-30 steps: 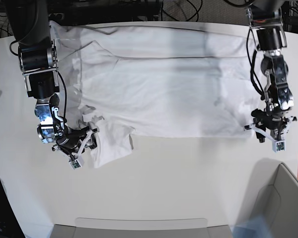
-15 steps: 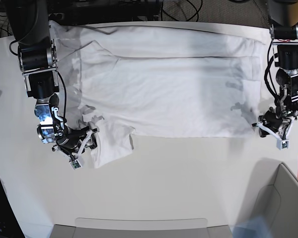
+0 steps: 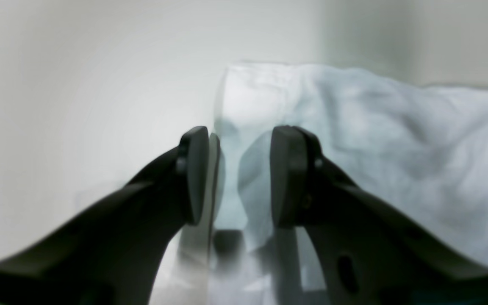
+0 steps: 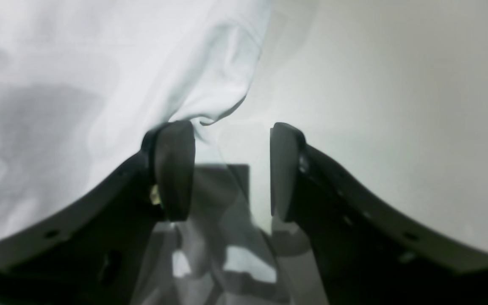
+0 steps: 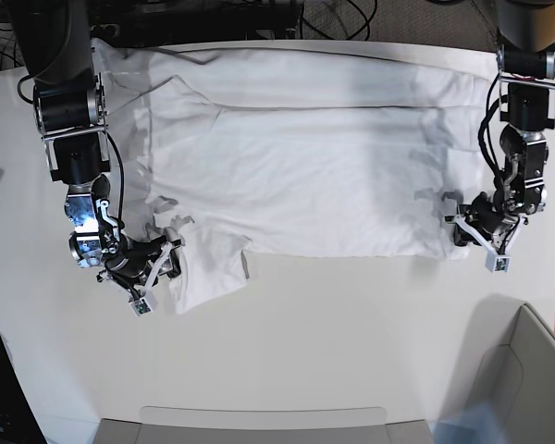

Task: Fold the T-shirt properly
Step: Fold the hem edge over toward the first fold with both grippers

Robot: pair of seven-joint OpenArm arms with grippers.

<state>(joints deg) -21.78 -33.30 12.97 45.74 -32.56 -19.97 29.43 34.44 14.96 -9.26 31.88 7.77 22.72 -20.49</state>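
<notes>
Left gripper (image 5: 474, 242): at the right edge of the base frame, low over the tabletop; jaws spread apart, grasping nothing. In the left wrist view the gripper (image 3: 239, 176) sits at lower centre, with a bottom corner of the cloth lying in the gap between its two dark fingers (image 3: 288, 176) and neither pad pressing on it.

Right gripper (image 5: 157, 277): at the lower left of the base frame, angled toward frame centre; jaws spread wide, released. In the right wrist view the gripper (image 4: 231, 169) has one finger (image 4: 174, 169) set over the cloth's edge and the other over bare table; a curled fold of fabric lies just above the gap.

T-shirt (image 5: 305, 157): white and wrinkled, spread flat across the upper half of the base frame, its long bottom edge running roughly level through mid-frame. Its lower left part is bunched into a crumpled flap just beside the right gripper. Its lower right corner lies at the left gripper. In the left wrist view the T-shirt (image 3: 375, 140) fills the right side; in the right wrist view the T-shirt (image 4: 79, 76) fills the upper left.

Tabletop (image 5: 333, 333): smooth off-white, bare across the lower half of the base frame.

Bin (image 5: 527, 379): pale, open-topped, at the lower right corner of the base frame, well apart from the cloth.
</notes>
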